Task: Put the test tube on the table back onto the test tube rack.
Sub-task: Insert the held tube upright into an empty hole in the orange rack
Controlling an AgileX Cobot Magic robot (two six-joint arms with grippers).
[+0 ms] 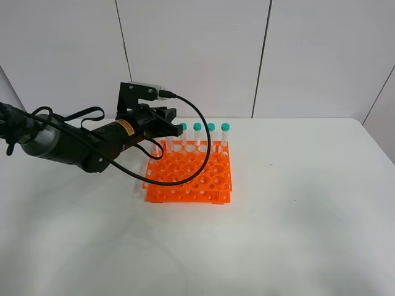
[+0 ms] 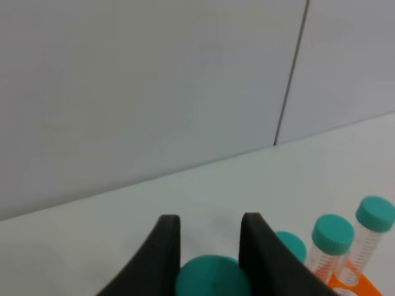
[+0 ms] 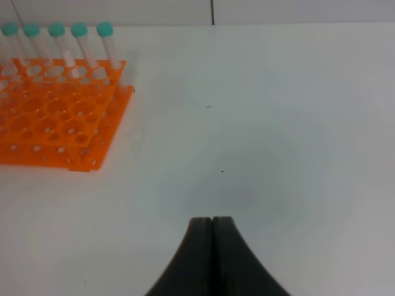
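**Seating a light, slick tube by its cap**

From the left wrist camera I see my left end effector (image 2: 210, 216) closed around the teal cap of the test tube (image 2: 213, 276). A black finger sits against each side of the cap, and I see no gap between them. The overhead view puts that grip at the back left corner of the test tube rack (image 1: 185, 197). The tube hangs upright there, in line with the neighbouring tubes (image 2: 333, 234) that stand in the back row. In the right wrist view its cap is out of sight, and I cannot tell whether the tip has reached the bottom of its hole.

My right end effector (image 3: 212, 221) is clenched on nothing, its fingers pressed together above bare bench (image 1: 296, 216), well away from the rack.

I judge the tube to be very light, thin-walled and stiff. It looks empty as far as I can make out. Its smooth clear barrel would probably slide or roll under the pads. The ridged screw cap is the better place to hold, being wider, rougher and harder to crush. Because it weighs so little, sticky pads could lift it back out on release. A hard squeeze risks tilting it against the next cap, which stands just beside my right-hand finger.
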